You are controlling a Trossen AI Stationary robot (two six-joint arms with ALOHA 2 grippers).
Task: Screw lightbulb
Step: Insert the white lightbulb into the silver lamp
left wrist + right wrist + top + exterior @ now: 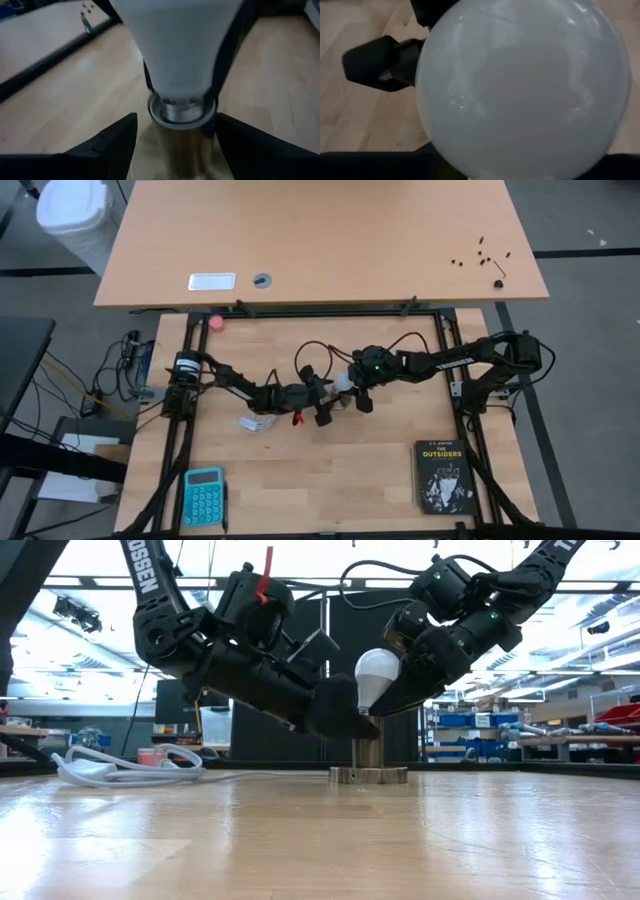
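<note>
The right tool (400,675) is pinching the lightbulb (375,675) — its dark fingers are pressed on the round white globe, and in the right wrist view the lightbulb (520,85) fills almost the whole picture. The bulb leans a little, with its narrow grey end down in the top of the socket (368,753), a short metal post that stands on a flat round foot on the desk (300,840). In the left wrist view the bulb's silver screw end (182,107) sits right at the mouth of the brassy socket (177,147). The left tool (340,710) is low beside the socket, and its two dark fingers (112,142) are spread wide, one on each side of the socket; I cannot tell if they touch it. From above, both arms meet near the middle of the desk (330,480), the left tool (318,395) coming from the left and the right tool (352,388) from the right, with the lightbulb (343,383) between them. A white cord (120,770) lies in loops on the desk off to one side. Farther out, near the front edge, there is a teal calculator (204,496) on the left and a black book (443,476) on the right — both well apart from the tools.
</note>
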